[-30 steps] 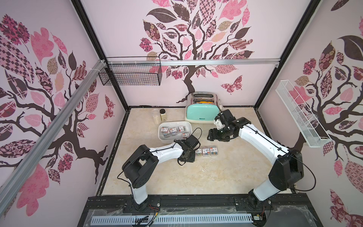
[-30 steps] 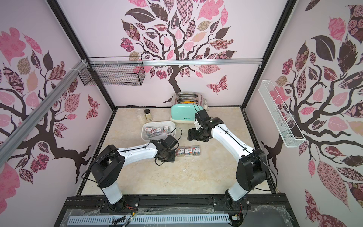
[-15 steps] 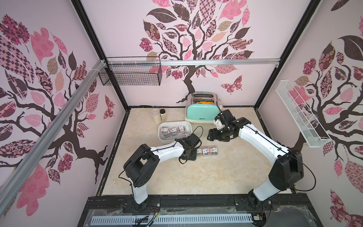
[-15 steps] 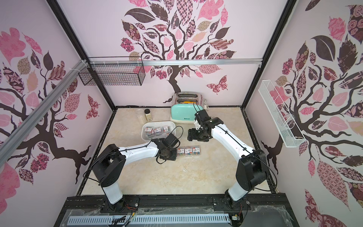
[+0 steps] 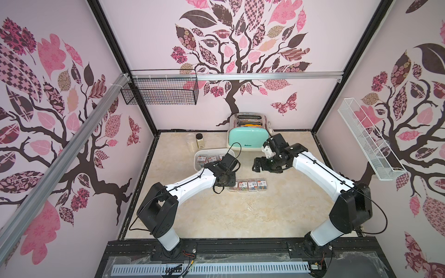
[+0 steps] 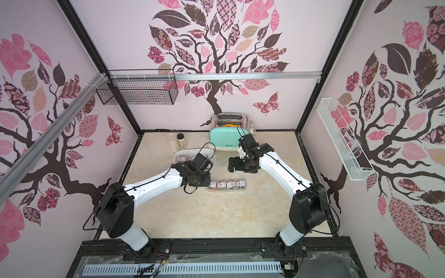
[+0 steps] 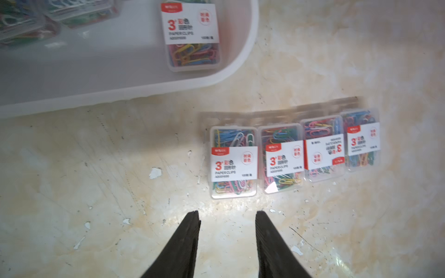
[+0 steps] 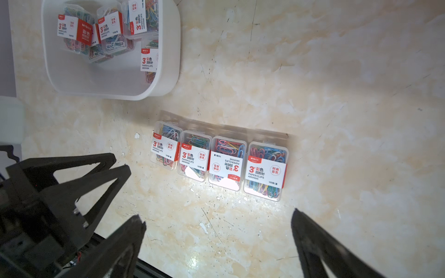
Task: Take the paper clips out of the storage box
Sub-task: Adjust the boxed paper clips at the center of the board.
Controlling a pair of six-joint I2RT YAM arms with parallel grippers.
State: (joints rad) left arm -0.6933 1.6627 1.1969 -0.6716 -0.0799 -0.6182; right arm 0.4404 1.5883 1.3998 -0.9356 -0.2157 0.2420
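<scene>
Four cases of paper clips [image 5: 248, 185] lie in a row on the marble table, also in the left wrist view [image 7: 283, 161] and the right wrist view [image 8: 227, 163]. Several more cases [image 8: 112, 31] lie in the white storage box [image 8: 178, 48], whose rim [image 5: 214, 150] shows behind the left wrist. One case [image 7: 191, 36] sits in the box's corner. My left gripper [image 7: 227, 214] hovers just short of the row's end case, open, nothing between its fingers. My right gripper [image 8: 218, 216] hangs wide open and empty above the table, right of the box [image 6: 190, 149].
A mint-green toaster [image 5: 245, 139] stands at the back wall. Two jars [image 5: 196, 142] stand behind the box. A black wire basket [image 5: 161, 93] hangs on the back wall and a white one [image 5: 368, 142] on the right wall.
The right gripper's jaws have spread a little wider. The left wrist has shifted slightly toward the box. The row of cases has not moved.
</scene>
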